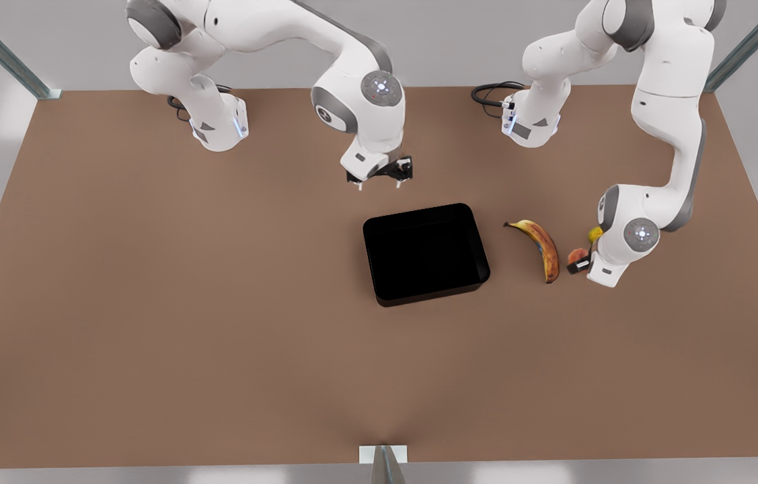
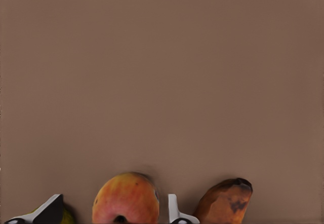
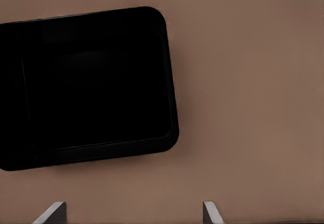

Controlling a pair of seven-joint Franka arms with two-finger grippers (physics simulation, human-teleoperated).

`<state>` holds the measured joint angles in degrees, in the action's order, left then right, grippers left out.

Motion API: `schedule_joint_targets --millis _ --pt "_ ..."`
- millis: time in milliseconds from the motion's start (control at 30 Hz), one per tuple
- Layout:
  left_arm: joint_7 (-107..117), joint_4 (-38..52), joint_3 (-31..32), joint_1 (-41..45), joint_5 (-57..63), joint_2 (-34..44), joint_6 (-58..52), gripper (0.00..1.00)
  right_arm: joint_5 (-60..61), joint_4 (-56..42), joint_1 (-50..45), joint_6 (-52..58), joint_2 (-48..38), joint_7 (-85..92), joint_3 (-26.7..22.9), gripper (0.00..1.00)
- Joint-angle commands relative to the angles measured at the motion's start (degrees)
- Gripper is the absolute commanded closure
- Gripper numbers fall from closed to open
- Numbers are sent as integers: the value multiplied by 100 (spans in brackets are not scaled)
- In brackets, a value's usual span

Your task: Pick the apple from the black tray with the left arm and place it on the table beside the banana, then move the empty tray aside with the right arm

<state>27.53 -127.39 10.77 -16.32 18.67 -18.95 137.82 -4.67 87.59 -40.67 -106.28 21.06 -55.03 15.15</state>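
Observation:
The red-orange apple rests on the table just to the front view's right of the blotchy banana. My left gripper is low over the apple, open, with a finger on each side and a gap at one of them. The black tray lies empty at the table's centre. My right gripper hangs open above the table just behind the tray's far edge, holding nothing.
A small yellow-green fruit sits right behind the left gripper, close to the apple. Metal posts stand at the table's corners. Wide bare tabletop lies on the front view's left and in front of the tray.

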Motion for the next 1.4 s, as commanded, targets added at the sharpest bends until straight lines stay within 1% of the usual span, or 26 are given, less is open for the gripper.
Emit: schedule_joint_targets --millis 0,67,100,133,233,267,333,400,433,467,500,533,567,633,667,700,800,833,933,1000,1133,1200,1367 --pt "-653 48 -14 -3 -12 172 35 0 159 4 -3 -305 144 -1643 -65 0" --pt "-697 206 21 6 -213 779 -159 0 159 30 6 -349 275 -1388 -171 0" --pt "-1161 819 57 50 -1030 876 -921 0 177 22 15 -349 346 -1159 -215 0" --pt "-1953 1909 101 59 -1725 823 -2345 0 299 22 24 -428 390 -1115 -250 0" --pt "-2850 3712 83 68 -2139 753 -4218 0 335 48 42 -463 443 -614 -294 0" --pt "-2876 4204 92 111 -2139 656 -4483 0 291 48 42 -463 486 -588 -294 0" --pt "-2885 4855 83 103 -2086 454 -4483 0 1 48 -2 -463 513 9 -267 0" --pt "-2903 4934 30 33 -1999 454 -4492 0 -8 57 -20 -481 592 142 -267 0" --pt "-2912 4934 -40 32 -1946 454 -4492 0 -17 241 -11 -683 574 185 -267 0" --pt "-2964 4934 -320 137 -2068 419 -4483 0 -166 329 -11 -718 548 247 -276 0" --pt "-3079 4908 -997 770 -2279 463 -4492 0 -175 443 6 -727 469 256 -276 0" --pt "-3114 4864 -1419 1253 -2315 515 -4518 0 -175 540 6 -736 407 265 -276 0" --pt "-3351 4574 -1481 1448 -2297 665 -4404 0 -175 610 15 -771 381 265 -276 0" --pt "-3526 4635 -1358 1553 -2253 542 -4386 0 -166 795 24 -955 284 265 -285 0" --pt "-3580 4864 -1350 1772 -2244 252 -4395 0 -166 944 33 -1219 293 265 -285 0" --pt "-3553 4890 -1358 1843 -2253 199 -4395 0 -166 1032 50 -1456 311 265 -320 0" --pt "-3571 4785 -1402 1773 -2253 199 -4413 0 -166 1287 68 -1940 346 265 -355 0" --pt "-3597 4785 -1402 1773 -2253 208 -4413 0 -166 1287 68 -1949 372 265 -355 0" --pt "-3615 4776 -1402 1773 -2244 208 -4404 0 -166 1279 77 -2168 372 265 -504 0" --pt "-3606 4776 -1393 1782 -2244 199 -4404 0 -184 1261 77 -2485 434 273 -689 0" --pt "-3597 4776 -1393 1782 -2227 199 -4404 0 -175 1217 77 -2538 478 388 -786 0" --pt "-3597 4776 -1393 1782 -2157 199 -4404 0 -166 1006 94 -2529 557 379 -804 0" --pt "-3606 4741 -1402 1782 -2157 199 -4404 0 -166 830 94 -2538 890 370 -812 0"
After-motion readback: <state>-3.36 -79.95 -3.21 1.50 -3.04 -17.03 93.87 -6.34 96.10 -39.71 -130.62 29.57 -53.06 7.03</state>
